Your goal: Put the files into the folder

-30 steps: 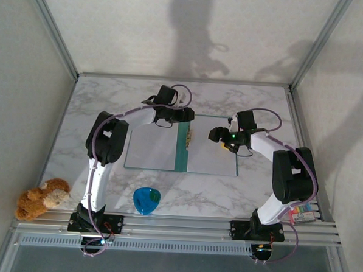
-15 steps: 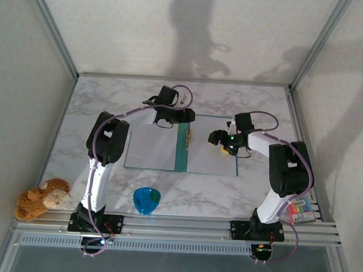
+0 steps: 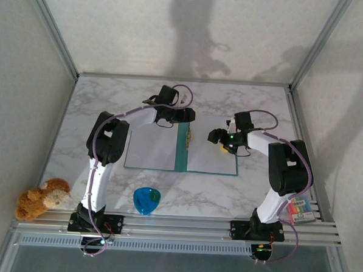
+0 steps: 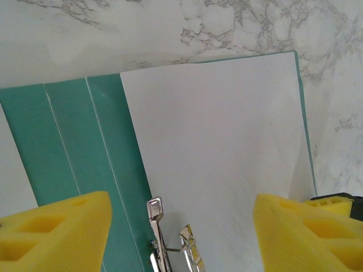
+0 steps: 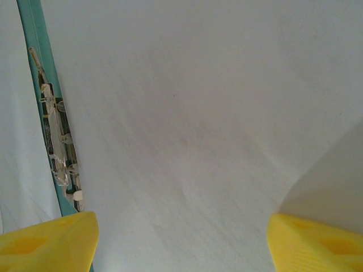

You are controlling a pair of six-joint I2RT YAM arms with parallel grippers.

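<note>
The files (image 3: 212,153) lie in the folder (image 3: 181,157)

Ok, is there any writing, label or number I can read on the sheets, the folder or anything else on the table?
No readable text anywhere.
The sheet is blank.
The folder is plain teal with no label, and its metal clip shows no stamp I can make out.
The colourful box near the right arm's base: any print is too small to read.
</note>
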